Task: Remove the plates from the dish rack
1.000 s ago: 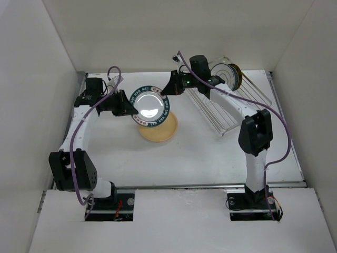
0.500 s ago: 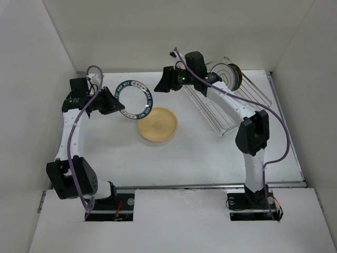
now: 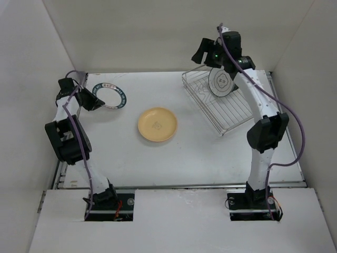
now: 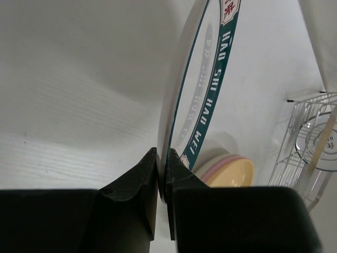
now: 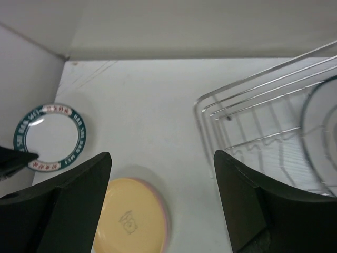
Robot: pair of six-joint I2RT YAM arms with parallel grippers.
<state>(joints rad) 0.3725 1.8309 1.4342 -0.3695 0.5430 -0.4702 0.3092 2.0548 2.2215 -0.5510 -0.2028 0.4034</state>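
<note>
1. Your left tool (image 4: 162,179) grips the teal-rimmed plate (image 3: 108,96) by its rim, near the far-left corner of the surface (image 3: 210,153).
2. Your right tool (image 5: 162,158), jaws apart, hangs over the dish rack (image 3: 231,113); a racked plate (image 3: 221,83) stands edgewise just below.

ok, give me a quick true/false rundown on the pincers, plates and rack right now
1. The left pincer is shut on the teal-rimmed plate. True.
2. The right pincer holds a plate. False: it is open and empty, above the rack.
3. The dish rack is empty. False: several plates stand in it.
4. The yellow plate lies flat outside the rack. True.
</note>
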